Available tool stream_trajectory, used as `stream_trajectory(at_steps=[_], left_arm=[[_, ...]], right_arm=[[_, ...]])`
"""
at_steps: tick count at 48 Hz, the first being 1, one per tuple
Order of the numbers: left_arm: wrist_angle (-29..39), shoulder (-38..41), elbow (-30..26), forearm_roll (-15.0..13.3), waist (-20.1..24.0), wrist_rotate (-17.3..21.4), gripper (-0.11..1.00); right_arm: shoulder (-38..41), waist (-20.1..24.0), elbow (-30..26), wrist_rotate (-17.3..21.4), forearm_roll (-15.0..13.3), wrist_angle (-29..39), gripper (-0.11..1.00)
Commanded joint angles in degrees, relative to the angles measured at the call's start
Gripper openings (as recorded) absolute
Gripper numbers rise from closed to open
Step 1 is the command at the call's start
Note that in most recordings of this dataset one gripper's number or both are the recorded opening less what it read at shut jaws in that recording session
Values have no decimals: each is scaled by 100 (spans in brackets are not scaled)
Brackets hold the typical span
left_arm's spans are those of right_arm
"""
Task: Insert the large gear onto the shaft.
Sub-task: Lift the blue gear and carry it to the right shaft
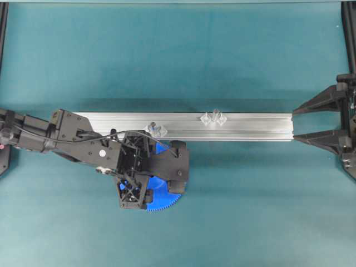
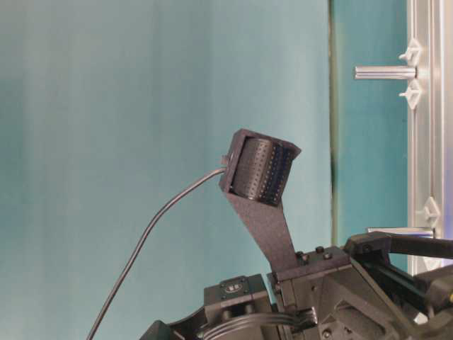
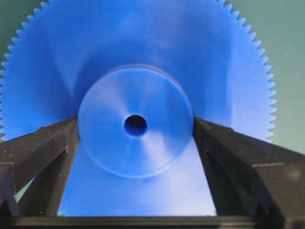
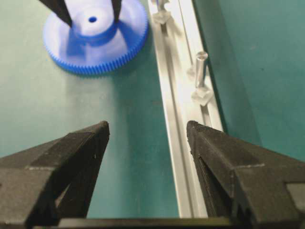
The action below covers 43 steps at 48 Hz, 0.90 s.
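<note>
A teal mat [image 1: 222, 55] covers the desk from edge to edge. Across its middle, parallel to the far and near edges, lies a long grooved aluminium rail [image 1: 250, 127]; its right end reaches almost to the desk's right edge, and its left end runs under the left arm.

The left arm reaches in from the desk's left edge and bends over the large gear [image 1: 167, 196], which lies flat on the mat just on the near side of the rail, left of centre. Only a toothed blue arc shows past the arm from overhead. In the left wrist view the left gripper [image 3: 136, 126] stands spread wide, one black finger [image 3: 43, 152] on each side of the gear's raised round hub [image 3: 136, 119], with the small centre hole between them. The fingertips lie right beside the hub wall; whether they press it cannot be told.

The right gripper [image 1: 295, 123] sits at the desk's right edge with its jaws wide apart and nothing between them, the rail's right end just in front of them.

The shaft [image 1: 214, 117], a thin grey pin on a clear winged base, stands upright on the rail near its middle, well apart from the gear. A second clear-based pin [image 1: 154, 128] stands on the rail further left, close to the gear's far rim.
</note>
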Motion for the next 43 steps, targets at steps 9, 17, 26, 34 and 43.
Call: stream_trajectory(at_steps=[9, 17, 26, 34, 43], left_arm=[[-176, -9, 35, -9, -26, 44, 83], [-492, -53, 141, -9, -26, 44, 79], [-606, -97, 202, -9, -26, 44, 79], [-598, -105, 202, -9, -26, 53, 79], [-615, -264, 167, -9, -26, 105, 79]], right_arm=[[26, 0, -53, 62, 18, -44, 75], [26, 0, -53, 62, 18, -44, 75], [26, 0, -53, 62, 18, -44, 75], [35, 0, -44, 62, 18, -44, 75], [26, 0, -44, 62, 18, -44, 75]])
